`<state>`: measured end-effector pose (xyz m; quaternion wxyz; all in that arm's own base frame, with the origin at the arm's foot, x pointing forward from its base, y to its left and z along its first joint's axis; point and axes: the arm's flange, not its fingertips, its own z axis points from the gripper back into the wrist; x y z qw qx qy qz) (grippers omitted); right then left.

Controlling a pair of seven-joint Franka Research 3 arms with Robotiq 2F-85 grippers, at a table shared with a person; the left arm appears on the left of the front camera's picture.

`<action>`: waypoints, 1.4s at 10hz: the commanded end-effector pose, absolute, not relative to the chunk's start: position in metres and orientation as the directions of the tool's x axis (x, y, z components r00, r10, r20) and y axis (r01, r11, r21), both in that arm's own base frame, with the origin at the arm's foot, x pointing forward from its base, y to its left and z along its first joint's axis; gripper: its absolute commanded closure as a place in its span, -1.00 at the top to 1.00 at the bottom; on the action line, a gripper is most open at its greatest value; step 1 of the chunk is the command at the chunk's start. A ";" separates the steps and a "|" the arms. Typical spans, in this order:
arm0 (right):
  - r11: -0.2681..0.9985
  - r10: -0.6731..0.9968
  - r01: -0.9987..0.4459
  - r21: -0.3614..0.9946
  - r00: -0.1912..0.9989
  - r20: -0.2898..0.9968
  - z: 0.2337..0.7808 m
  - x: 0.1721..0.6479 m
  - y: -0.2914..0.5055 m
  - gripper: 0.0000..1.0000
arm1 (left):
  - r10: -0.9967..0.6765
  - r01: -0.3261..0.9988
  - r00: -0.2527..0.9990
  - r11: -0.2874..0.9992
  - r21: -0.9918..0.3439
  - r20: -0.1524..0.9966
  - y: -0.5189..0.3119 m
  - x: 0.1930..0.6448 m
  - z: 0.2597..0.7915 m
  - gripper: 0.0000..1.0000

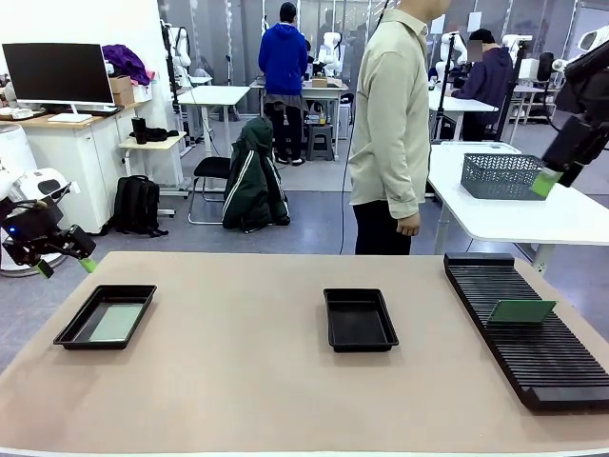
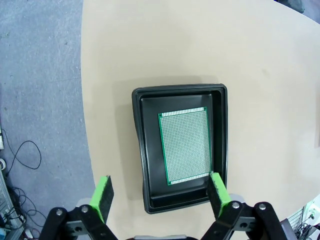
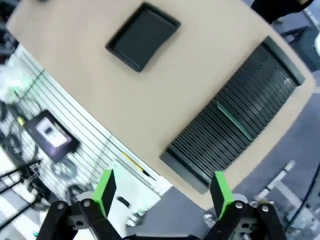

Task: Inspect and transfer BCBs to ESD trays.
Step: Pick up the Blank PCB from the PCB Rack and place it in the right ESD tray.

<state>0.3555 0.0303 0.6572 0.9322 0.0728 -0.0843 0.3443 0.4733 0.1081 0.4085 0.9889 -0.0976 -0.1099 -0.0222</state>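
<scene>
One green BCB (image 1: 115, 323) (image 2: 185, 145) lies flat inside the left ESD tray (image 1: 80, 326) (image 2: 139, 145). The second ESD tray (image 1: 360, 320) (image 3: 142, 36) sits near the table's middle with nothing in it. Another BCB (image 1: 520, 311) (image 3: 234, 122) stands on edge in the black slotted rack (image 1: 523, 333) (image 3: 235, 120) at the right. My left gripper (image 1: 67, 268) (image 2: 162, 197) hovers open, high above the left tray at the table's left edge. Held high off the table's right side, my right gripper (image 1: 550, 181) (image 3: 162, 192) is open and holds nothing.
A person in a beige shirt (image 1: 392, 124) stands at the far side of the table, a hand (image 1: 408, 225) hanging down. A grey mesh basket (image 1: 501, 175) sits on a white table behind. Bare tabletop (image 1: 238, 381) lies between the trays and in front.
</scene>
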 end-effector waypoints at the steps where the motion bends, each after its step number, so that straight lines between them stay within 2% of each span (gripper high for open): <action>1: 0.618 0.778 -0.786 0.001 0.612 0.140 0.665 0.364 0.016 1.00 | -0.014 0.059 0.974 0.979 -0.193 0.227 0.108 0.472 0.408 1.00; 4: 0.373 0.926 -0.927 -0.041 0.369 0.082 0.667 0.366 -0.010 1.00 | -0.014 0.059 0.974 0.979 -0.193 0.227 0.108 0.472 0.408 1.00; 7: 0.145 0.989 -0.987 -0.074 0.142 0.043 0.672 0.367 -0.030 1.00 | -0.014 0.059 0.974 0.979 -0.193 0.227 0.108 0.472 0.408 1.00; 8: 0.029 0.999 -0.998 -0.057 0.027 0.038 0.672 0.367 -0.036 1.00 | -0.014 0.059 0.974 0.979 -0.193 0.227 0.108 0.472 0.408 1.00; 12: -0.106 0.994 -0.992 -0.063 -0.104 -0.021 0.673 0.372 -0.045 1.00 | -0.014 0.059 0.974 0.979 -0.193 0.227 0.108 0.472 0.408 1.00; 13: -0.040 0.999 -0.997 -0.066 -0.042 0.031 0.669 0.367 -0.036 1.00 | -0.014 0.059 0.974 0.979 -0.193 0.227 0.108 0.472 0.408 1.00; 14: -0.040 0.999 -0.997 -0.066 -0.042 0.031 0.669 0.367 -0.036 1.00 | -0.014 0.059 0.974 0.979 -0.193 0.227 0.108 0.472 0.408 1.00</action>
